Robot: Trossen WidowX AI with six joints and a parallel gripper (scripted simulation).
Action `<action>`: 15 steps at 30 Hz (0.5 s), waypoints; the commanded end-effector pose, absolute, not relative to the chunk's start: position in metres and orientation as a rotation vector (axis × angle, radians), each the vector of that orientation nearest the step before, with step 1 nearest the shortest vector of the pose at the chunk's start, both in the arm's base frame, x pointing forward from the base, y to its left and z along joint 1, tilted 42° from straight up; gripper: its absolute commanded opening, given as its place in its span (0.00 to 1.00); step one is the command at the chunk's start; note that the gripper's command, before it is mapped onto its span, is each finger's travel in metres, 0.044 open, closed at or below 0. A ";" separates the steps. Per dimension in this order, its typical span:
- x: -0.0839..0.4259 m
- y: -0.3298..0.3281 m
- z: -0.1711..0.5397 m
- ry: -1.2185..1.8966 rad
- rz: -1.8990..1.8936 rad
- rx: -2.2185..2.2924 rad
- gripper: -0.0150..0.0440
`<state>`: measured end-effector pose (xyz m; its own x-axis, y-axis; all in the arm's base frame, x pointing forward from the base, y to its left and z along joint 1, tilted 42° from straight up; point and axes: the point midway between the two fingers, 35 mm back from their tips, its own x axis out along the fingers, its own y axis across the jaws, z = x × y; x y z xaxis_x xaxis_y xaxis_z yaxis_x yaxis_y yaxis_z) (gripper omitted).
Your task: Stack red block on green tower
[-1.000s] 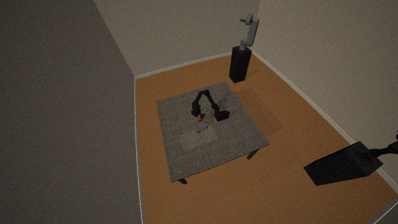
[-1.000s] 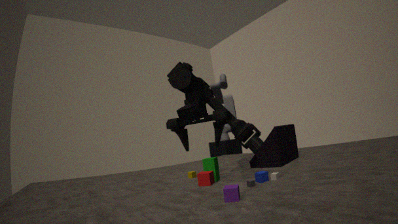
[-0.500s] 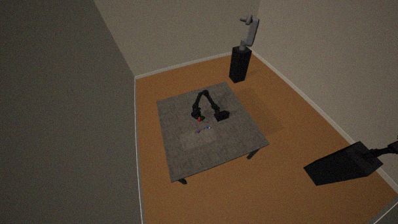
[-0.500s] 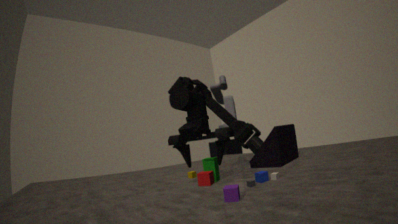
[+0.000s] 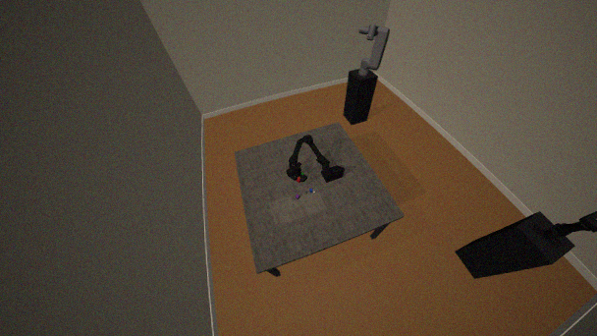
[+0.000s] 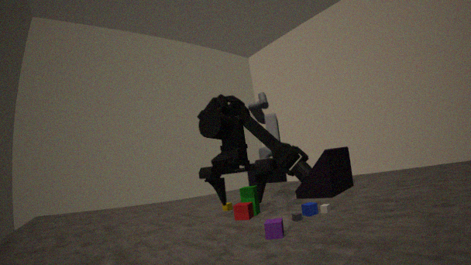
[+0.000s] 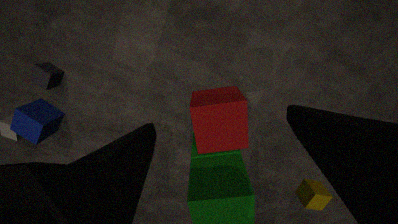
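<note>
The red block (image 5: 298, 180) (image 6: 243, 211) (image 7: 220, 125) sits on the table, close beside the green tower (image 5: 302, 175) (image 6: 248, 193) (image 7: 221, 182). The tower stands upright and looks like two green blocks, one on the other. In the wrist view a gap between red and green is too small to tell. My gripper (image 6: 242, 203) (image 7: 219, 120) is open and empty, pointing down. Its fingers are low, one to each side of the red block and the tower in the wrist view, touching neither there.
A yellow block (image 6: 227, 207) (image 7: 314, 194) lies near one finger. To the other side are a blue block (image 6: 310, 209) (image 7: 37, 121), a white block (image 6: 324, 208) (image 7: 8, 131) and a dark grey block (image 6: 297, 217) (image 7: 49, 76). A purple block (image 5: 297, 196) (image 6: 274, 228) lies nearest the exterior camera.
</note>
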<state>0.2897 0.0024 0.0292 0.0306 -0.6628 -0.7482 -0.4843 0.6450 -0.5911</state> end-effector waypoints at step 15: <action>0.288 -0.019 0.008 1.619 -0.180 -0.975 1.00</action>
